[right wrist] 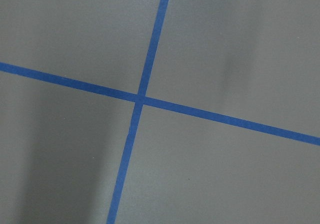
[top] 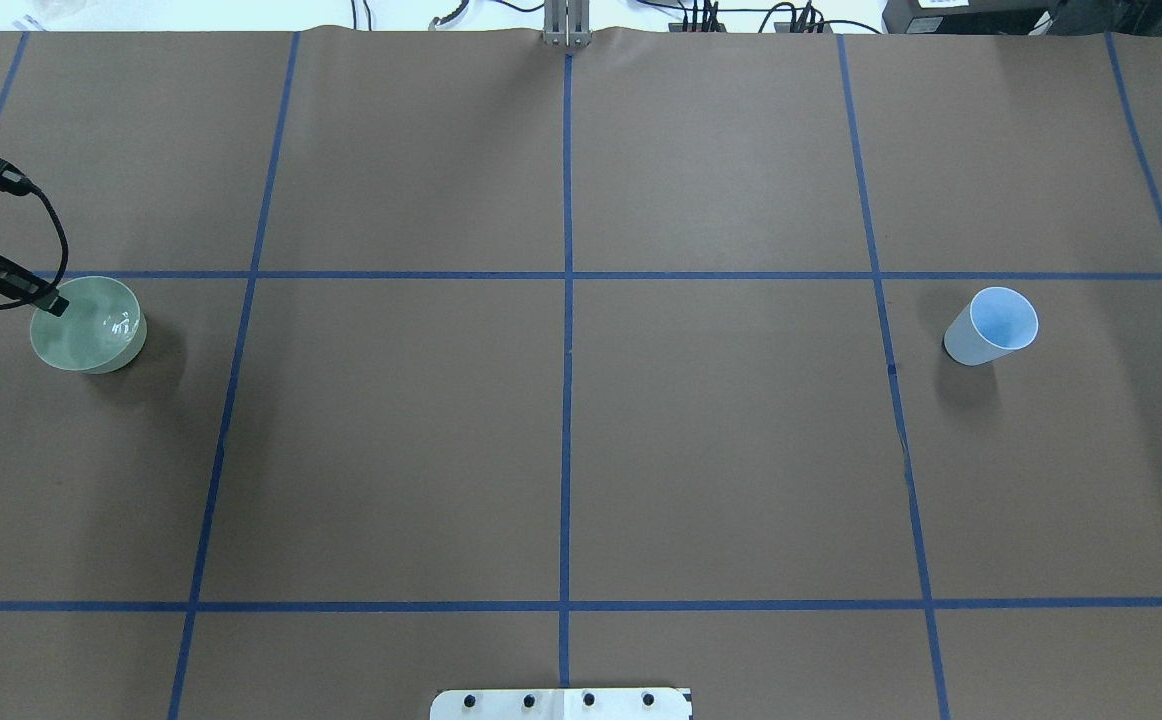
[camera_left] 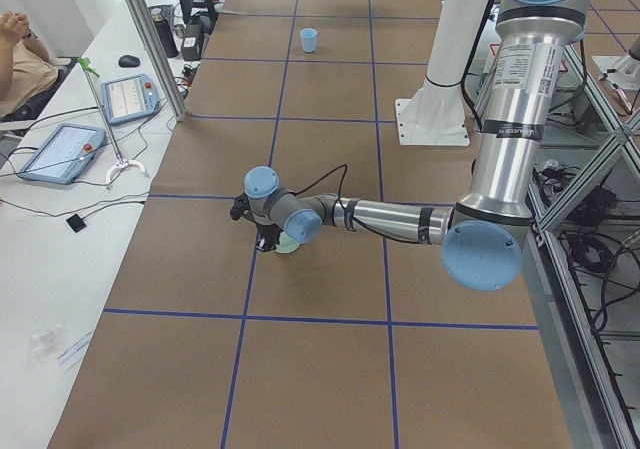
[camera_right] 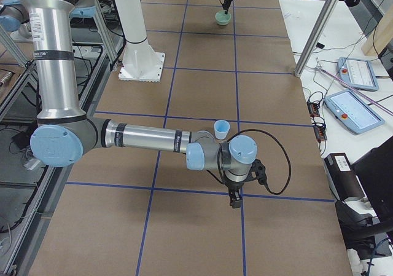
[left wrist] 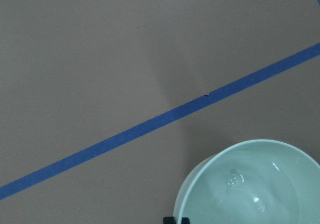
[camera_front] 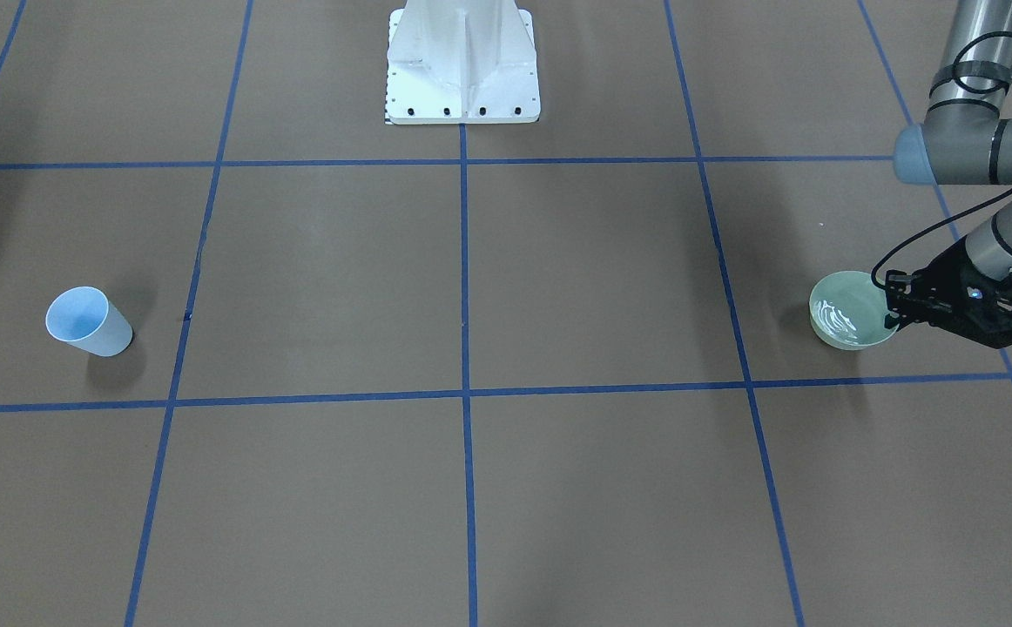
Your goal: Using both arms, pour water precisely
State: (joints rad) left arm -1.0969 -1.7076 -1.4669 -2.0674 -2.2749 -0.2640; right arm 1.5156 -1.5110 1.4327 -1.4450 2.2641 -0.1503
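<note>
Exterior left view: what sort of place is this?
Probably a robotics lab: the left arm reaching over a table gridded with blue tape, and touchscreen control tablets on the side bench by a seated person.

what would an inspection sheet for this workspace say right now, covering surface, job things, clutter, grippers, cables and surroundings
surface: brown paper-covered table with a blue tape grid; no spill seen
job's things: pale green bowl holding water on the robot's left side; light blue cup upright on its right side, contents cannot tell
clutter: nothing seen
grippers: left gripper at the bowl's rim, grip cannot tell; right gripper points down near the cup, apart from it, open or shut cannot tell
cables: left wrist cable loops above the bowl; right wrist cable loops off the wrist
surroundings: white pedestal base; teach pendants on a side bench; seated person
</note>
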